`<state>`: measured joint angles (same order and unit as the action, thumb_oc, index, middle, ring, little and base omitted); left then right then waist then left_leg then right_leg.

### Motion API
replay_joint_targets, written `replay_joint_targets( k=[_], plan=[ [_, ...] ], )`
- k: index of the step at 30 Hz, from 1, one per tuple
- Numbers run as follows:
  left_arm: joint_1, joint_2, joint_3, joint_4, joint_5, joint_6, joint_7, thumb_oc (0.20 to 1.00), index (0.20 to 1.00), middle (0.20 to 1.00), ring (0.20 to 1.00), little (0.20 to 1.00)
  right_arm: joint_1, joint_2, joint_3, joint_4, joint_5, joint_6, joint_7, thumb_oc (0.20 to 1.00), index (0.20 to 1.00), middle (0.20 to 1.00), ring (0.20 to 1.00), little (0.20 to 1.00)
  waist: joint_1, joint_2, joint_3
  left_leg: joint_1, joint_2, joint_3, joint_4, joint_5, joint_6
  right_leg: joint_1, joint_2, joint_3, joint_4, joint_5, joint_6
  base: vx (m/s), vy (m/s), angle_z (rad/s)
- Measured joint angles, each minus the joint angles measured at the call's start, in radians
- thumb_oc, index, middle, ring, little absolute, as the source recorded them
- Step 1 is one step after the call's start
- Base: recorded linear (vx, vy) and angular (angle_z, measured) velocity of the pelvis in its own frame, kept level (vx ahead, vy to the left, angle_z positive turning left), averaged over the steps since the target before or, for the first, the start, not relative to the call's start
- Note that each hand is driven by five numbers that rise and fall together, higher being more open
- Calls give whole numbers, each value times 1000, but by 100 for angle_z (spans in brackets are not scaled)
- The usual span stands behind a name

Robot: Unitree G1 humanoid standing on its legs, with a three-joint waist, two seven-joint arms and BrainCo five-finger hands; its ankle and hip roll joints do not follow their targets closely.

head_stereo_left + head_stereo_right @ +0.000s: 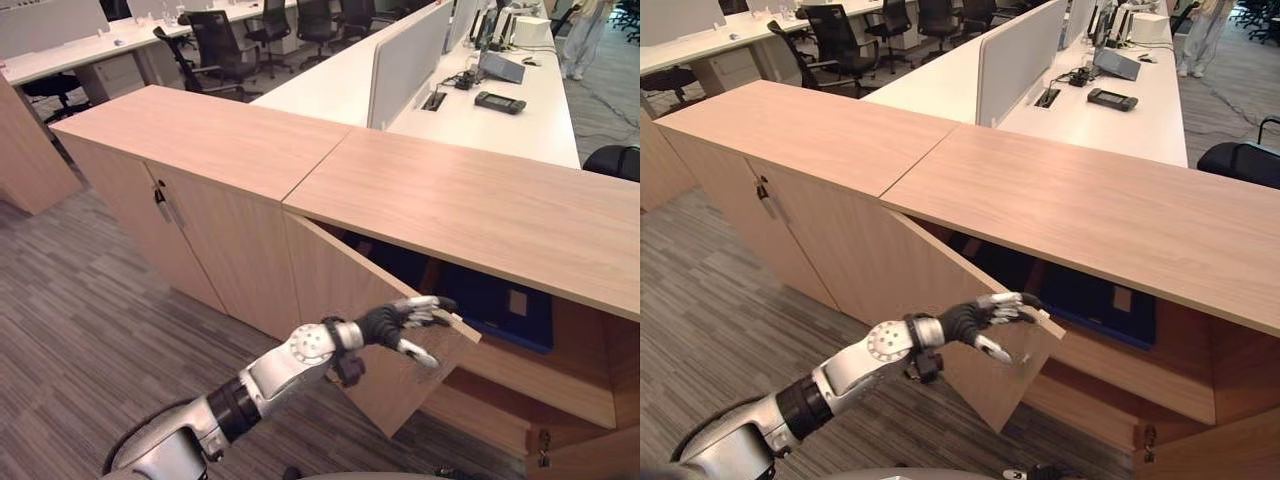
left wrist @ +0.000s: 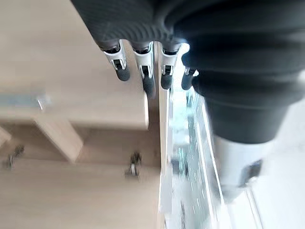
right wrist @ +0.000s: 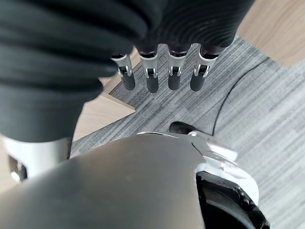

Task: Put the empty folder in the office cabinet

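The wooden office cabinet stands in front of me with its left door swung partly open. Inside, a blue folder lies flat on the upper shelf, partly hidden under the cabinet's top. My left hand reaches to the door's top outer corner, its straight fingers resting against the door's edge and the thumb spread below. It holds nothing. In the left wrist view the fingers point along the door's edge. My right hand hangs low over the carpet with relaxed, straight fingers and nothing in it.
A second cabinet with closed doors adjoins on the left. Behind are white desks with a divider panel, a desk phone and black office chairs. A person stands far back right. Grey carpet lies at left.
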<state>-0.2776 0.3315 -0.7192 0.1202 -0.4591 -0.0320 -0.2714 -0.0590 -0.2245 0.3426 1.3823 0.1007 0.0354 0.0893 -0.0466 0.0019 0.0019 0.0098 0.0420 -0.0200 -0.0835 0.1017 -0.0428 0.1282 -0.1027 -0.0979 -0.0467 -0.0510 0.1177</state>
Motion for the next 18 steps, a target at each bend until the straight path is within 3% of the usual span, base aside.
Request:
replay_joint_targets(
  k=[1,2,4,6,9,11,13,18],
  plan=[
    [124,136,16,40,17,69,2,1000,1000,1000,1000,1000,16,-16,-1,0,0,-1,0,1000,1000,1000,1000,1000,14,16,11,4,2,-12,-4,-3,-5,16,5,-10,-18,4,-3,55,-30,7],
    [210,227,36,5,-7,90,-30,1000,1000,1000,1000,1000,23,-30,-33,-16,-3,-1,13,1000,1000,1000,1000,1000,14,35,23,3,2,-9,-4,-2,-7,12,1,-9,-15,7,-10,0,0,0],
    [406,520,40,-142,-46,109,-98,1000,1000,1000,1000,1000,63,-60,-66,-44,4,-9,20,1000,1000,1000,1000,1000,5,30,42,14,1,1,-2,-12,-8,23,1,-8,-14,8,-13,20,-10,-6],
    [503,604,63,-85,-90,122,-151,1000,1000,1000,1000,1000,74,-73,-63,-3,-3,-3,32,1000,1000,1000,1000,1000,30,50,51,21,-4,-10,-4,-12,-9,36,-3,-11,-17,5,-9,21,-26,15],
    [604,567,132,-8,-190,155,-226,1000,1000,1000,1000,1000,76,-72,-89,39,-2,-3,50,1000,1000,1000,1000,1000,84,51,61,34,-14,-26,-2,-12,-8,62,-8,-30,-18,-5,-2,11,-43,19],
    [624,523,175,-5,-244,156,-251,1000,1000,1000,1000,1000,74,-67,-86,41,-2,-3,57,1000,1000,1000,1000,1000,94,40,59,34,-14,-45,-1,-11,-10,69,-5,-48,-18,-13,-7,-8,-57,28],
    [676,386,306,47,-331,159,-282,1000,1000,1000,1000,1000,58,-67,-117,42,1,-3,66,1000,1000,1000,1000,1000,99,34,52,34,-13,-59,3,-10,-12,71,-3,-55,-9,-22,-5,-16,-56,18],
    [665,179,524,218,-440,164,-283,1000,1000,1000,1000,1000,46,-69,-163,40,36,-4,76,1000,1000,1000,1000,1000,104,27,40,20,-3,-74,23,-13,-15,42,5,-64,59,-53,-21,-55,-56,7]
  ],
)
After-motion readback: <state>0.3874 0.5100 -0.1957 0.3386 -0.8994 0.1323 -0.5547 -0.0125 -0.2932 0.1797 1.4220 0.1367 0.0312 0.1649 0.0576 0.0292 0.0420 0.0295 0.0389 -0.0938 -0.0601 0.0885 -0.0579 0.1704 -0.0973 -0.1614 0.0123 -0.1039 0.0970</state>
